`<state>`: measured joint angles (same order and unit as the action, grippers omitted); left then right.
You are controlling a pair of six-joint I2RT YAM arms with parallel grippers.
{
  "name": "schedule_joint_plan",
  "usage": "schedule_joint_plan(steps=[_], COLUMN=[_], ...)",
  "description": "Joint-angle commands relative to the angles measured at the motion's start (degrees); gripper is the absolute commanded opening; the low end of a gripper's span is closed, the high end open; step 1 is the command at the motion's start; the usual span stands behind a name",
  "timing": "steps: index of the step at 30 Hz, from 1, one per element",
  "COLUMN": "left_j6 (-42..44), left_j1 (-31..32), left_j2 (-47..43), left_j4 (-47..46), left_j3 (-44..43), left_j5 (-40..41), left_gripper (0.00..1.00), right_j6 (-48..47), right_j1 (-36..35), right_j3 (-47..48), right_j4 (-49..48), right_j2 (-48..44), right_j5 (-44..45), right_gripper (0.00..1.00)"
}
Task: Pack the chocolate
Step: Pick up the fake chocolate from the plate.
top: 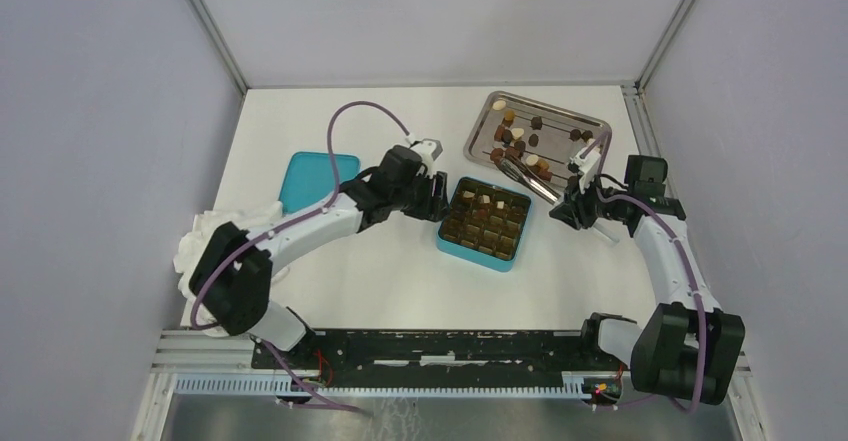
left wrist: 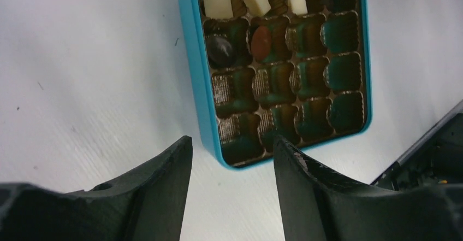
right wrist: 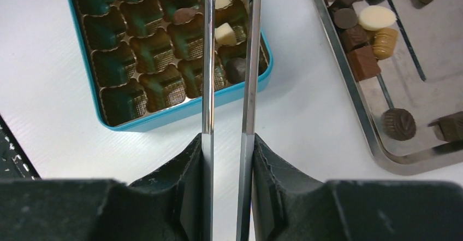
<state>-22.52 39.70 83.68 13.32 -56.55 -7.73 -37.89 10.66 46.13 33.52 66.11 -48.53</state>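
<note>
Metal tweezers [right wrist: 208,60] clamped in right end effector [right wrist: 227,142]; left end effector [left wrist: 232,145] (near teal box [left wrist: 194,60]) parted, empty.

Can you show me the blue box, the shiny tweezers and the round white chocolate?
blue box [left wrist: 195,33], left wrist view, on its left wall.
shiny tweezers [right wrist: 208,60], right wrist view, on the left blade.
round white chocolate [right wrist: 377,18], right wrist view, on its top.

We count one teal box [left wrist: 196,71] holding six bonbons [left wrist: 217,5], one teal lid [top: 305,183], one metal tray [right wrist: 404,50], one pair of tweezers [right wrist: 251,60].
</note>
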Motion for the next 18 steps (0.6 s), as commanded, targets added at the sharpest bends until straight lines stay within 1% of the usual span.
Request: schedule_joint_plan(steps=[1,4,9,12,18], left_j6=[-0.7,0.5,1.0,1.0,1.0], left_j1=[1.2,1.3,1.4,1.5,1.8], left_j2=[7.7,12.6,19.3,21.3,24.2], left_j4=[-1.9,-0.6,-0.1,-0.1,0.8], left_j3=[-7.4,-11.7,-16.8,-18.3,-20.0], left_j5=[8.2,10.7,8.5,6.5,5.5], left_gripper=[0.6,0.56,0.51,0.5,0.43], right_j6=[-2.8,-3.2,-3.3,-3.4,-3.4], right_j1=[0.2,0.2,0.2,0.2,0.2], right_j3=[-1.2,-1.5,-1.4,-1.4,-1.5], right_j4=[-0.3,0.3,0.6,0.7,0.8], right_j2=[-2.4,-2.6,-2.6,-2.3,-2.1], right_j5=[-5.5,-5.3,-5.1,-5.0,-4.9], right_gripper=[0.0,0.0,0.0,0.0,0.0])
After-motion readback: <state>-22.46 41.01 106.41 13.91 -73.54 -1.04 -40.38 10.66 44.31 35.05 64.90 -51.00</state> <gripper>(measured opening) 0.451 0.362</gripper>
